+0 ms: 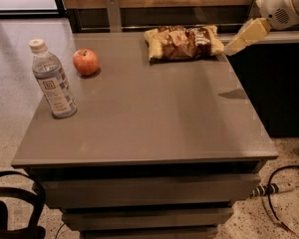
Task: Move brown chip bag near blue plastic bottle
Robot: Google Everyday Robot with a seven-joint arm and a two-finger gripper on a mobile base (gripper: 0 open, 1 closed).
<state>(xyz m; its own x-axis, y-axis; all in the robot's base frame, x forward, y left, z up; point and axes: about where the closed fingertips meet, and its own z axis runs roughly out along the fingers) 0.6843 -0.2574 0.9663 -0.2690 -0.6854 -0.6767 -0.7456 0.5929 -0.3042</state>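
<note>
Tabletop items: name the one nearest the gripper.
The brown chip bag, lying just beside the gripper at the far right; the red apple and blue plastic bottle sit well away on the left.
</note>
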